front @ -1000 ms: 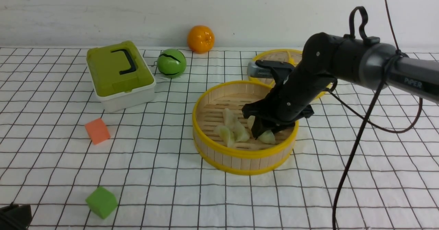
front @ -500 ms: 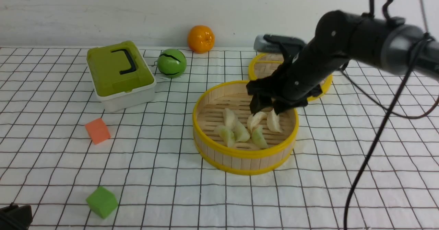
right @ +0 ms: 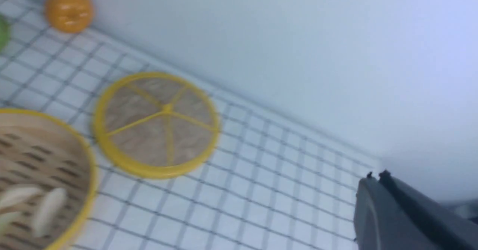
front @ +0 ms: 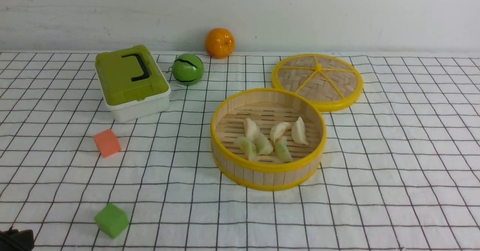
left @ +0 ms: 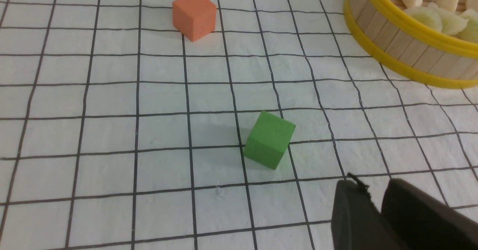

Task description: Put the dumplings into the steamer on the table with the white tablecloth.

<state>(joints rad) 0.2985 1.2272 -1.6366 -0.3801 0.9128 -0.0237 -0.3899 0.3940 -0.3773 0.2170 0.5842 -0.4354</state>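
img: blurry, motion smear
lid: flat woven disc, yellow rim + spokes, lying on grid cloth, just beside steamer
steamer: partly cut off at frame edge, slatted floor visible
dumplings: a few pale ones inside, count unclear
orange: near wall, well apart from lid
right gripper: jaws together, nothing held, above cloth

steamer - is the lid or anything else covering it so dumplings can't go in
Nothing visible blocks it. The steamer is open on top, with six dumplings already on its slatted floor. The lid lies flat on the tablecloth behind it, toward the robot's right.
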